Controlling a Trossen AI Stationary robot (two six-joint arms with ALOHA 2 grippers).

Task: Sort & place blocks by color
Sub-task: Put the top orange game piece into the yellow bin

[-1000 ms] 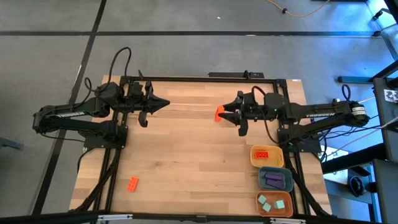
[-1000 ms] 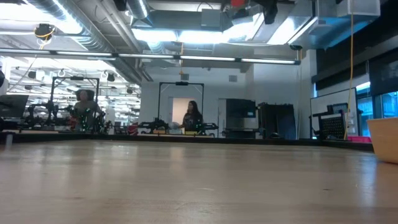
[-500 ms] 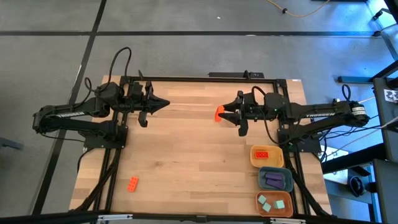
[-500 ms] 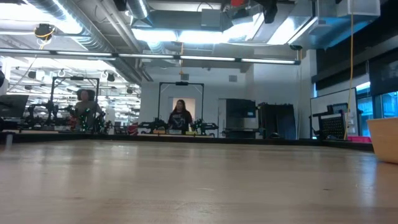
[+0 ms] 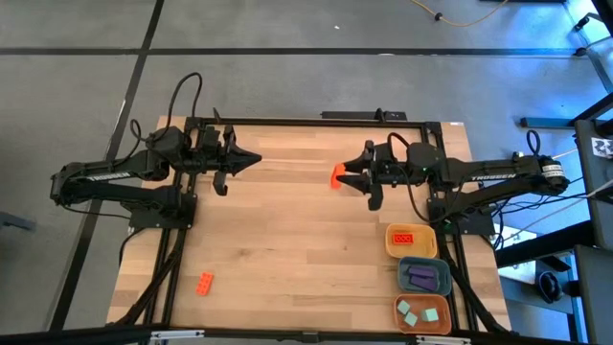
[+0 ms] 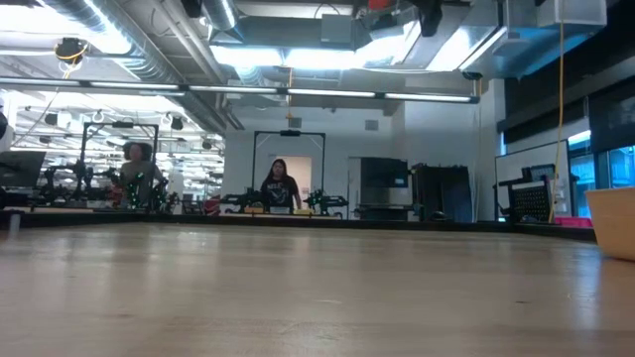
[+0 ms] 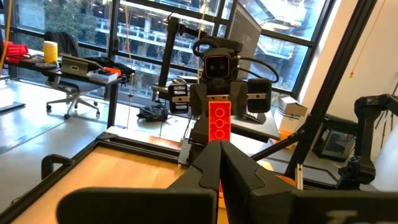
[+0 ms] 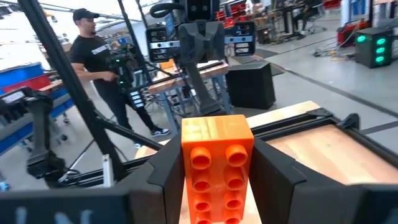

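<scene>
My right gripper (image 5: 341, 176) hangs level above the table's far middle, shut on an orange-red block (image 5: 336, 175), which fills the lower middle of the right wrist view (image 8: 216, 163). Facing it from the left, my left gripper (image 5: 255, 159) is shut and holds nothing; its closed fingers (image 7: 211, 163) point at the held block (image 7: 219, 120). A second orange-red block (image 5: 205, 283) lies flat on the table near its front left. Three trays stand at the front right: a yellow tray (image 5: 395, 251) holds a red block (image 5: 402, 238), a blue-grey tray (image 5: 442, 285) purple blocks (image 5: 421, 278), an orange tray (image 5: 400, 305) teal blocks (image 5: 420, 314). My right gripper pinches the orange-red block by its two long side faces (image 8: 185, 177) between its two fingers (image 8: 277, 177). The fingers come level from the table's right and lie across the block. The block's free end sticks up above the fingers, its studded face toward the wrist camera, lifted clear of the table.
A black frame (image 5: 316, 121) runs along the table's far edge and down both sides. Bare wood (image 5: 297, 249) spreads across the middle between the loose block and the trays. In the low view one tray's edge (image 6: 615, 223) shows at the right; a person walks far behind the table.
</scene>
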